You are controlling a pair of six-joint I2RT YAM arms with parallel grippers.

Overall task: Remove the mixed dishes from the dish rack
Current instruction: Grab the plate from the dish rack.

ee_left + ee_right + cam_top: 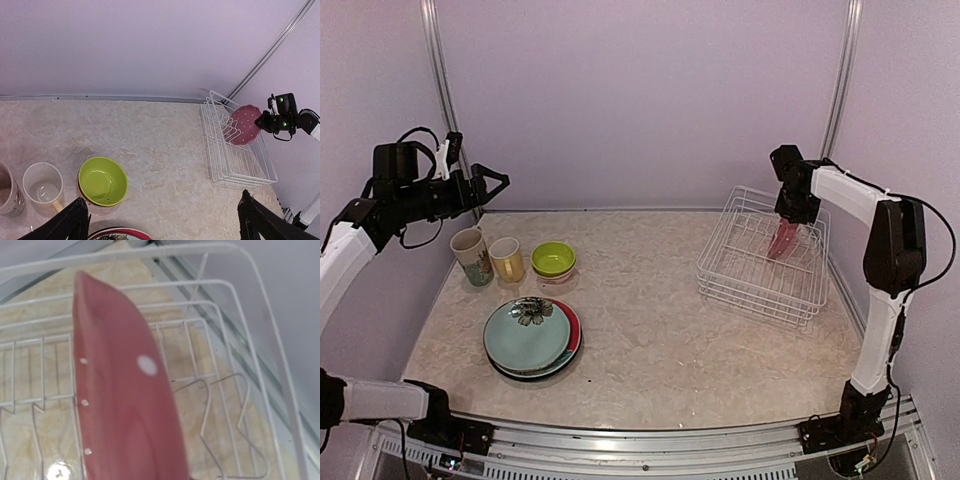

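**A:** Start at the bottom of the overhead view. What's out of the rack already?

**B:** Lower left on the table point(670, 340) is a stack of plates: the flower plate point(525, 335) on top and a dark plate point(542, 374) showing at its lower edge. Just behind them stand the mug point(471, 256), the yellow cup point(507, 260) and the green bowl point(553, 259) in a row. The green bowl sits in a small bowl point(556, 281), of which only the rim peeks out.

**A:** And what's left inside?

**B:** Just the pink plate point(782, 241), as far as I can see. It stands on edge in the rack point(760, 290), right of centre.

**A:** Who has it?

**B:** The right gripper point(792, 215) sits at the plate's top edge. Its wrist camera shows the plate edge-on, in the middle of the frame, but not the fingers. I judge it is clamped on the rim, not just hovering.

**A:** So this is the last dish coming out.

**B:** That's my reading. The next move calls for a straight lift until the plate is above the wires. Then comes a carry across to the lower-left stack, with the plate turned flat before release.

**A:** And the other arm?

**B:** The left gripper point(492, 183) hangs high in the upper left near the back wall. It holds nothing, and its fingers point(70, 224) are spread wide at the bottom corners of its own view.
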